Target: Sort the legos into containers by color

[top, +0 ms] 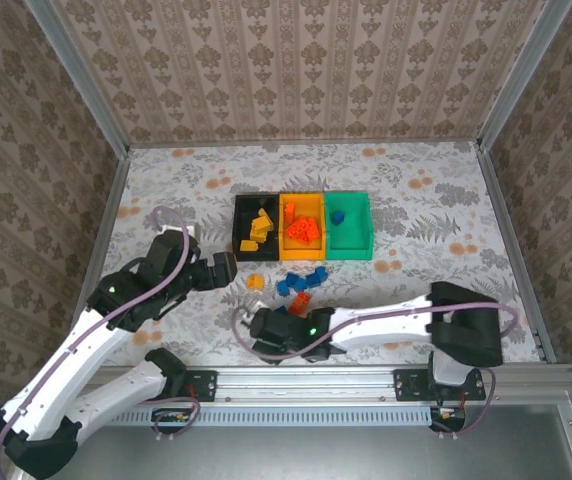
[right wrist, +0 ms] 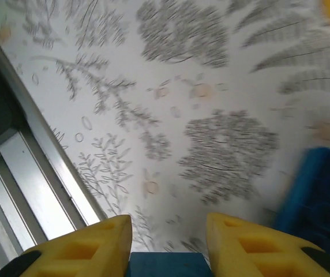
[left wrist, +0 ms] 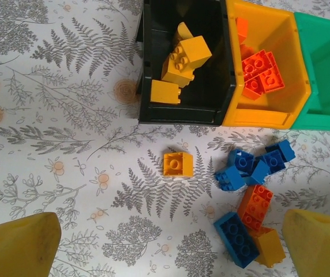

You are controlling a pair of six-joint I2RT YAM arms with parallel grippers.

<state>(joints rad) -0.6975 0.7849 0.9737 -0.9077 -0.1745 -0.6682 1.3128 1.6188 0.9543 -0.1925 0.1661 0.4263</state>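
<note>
- Running along the near edge of the bench (top: 446,200) is an aluminium rail (top: 366,380). The right arm lies stretched leftward just beyond it, on the near side of the loose bricks.
- Between that arm and the bins is a tight cluster of blue bricks (left wrist: 251,167). A red-orange brick (left wrist: 255,206), a long blue brick (left wrist: 236,238) and a yellow-orange brick (left wrist: 269,248) are packed against one another just nearer.
- The bench wears a pale cover printed with grey ferns and orange blossoms. Damask-papered walls (top: 296,70) in a metal frame (top: 76,75) close it in on three sides.
- The three bins are joined in a row near the middle of the bench.
  - The black bin (left wrist: 179,115), on the left, holds yellow bricks (left wrist: 185,57).
  - The orange bin (left wrist: 260,118), in the middle, holds red-orange bricks (left wrist: 260,72).
  - The green bin (left wrist: 326,121), on the right, holds one blue piece (top: 337,216).
- The left claw (left wrist: 168,231) hovers left of the pile with its fingers wide apart. A lone yellow brick (left wrist: 177,164) lies on the bench to the right of the claw and just nearer than the black bin, apart from both.
- The right claw (right wrist: 168,222) is low over the bench beside the rail, its yellow fingers pressed against a blue brick (right wrist: 165,266) that fills the gap between them. Another blue brick (right wrist: 321,199), blurred, lies just to its side.
</note>
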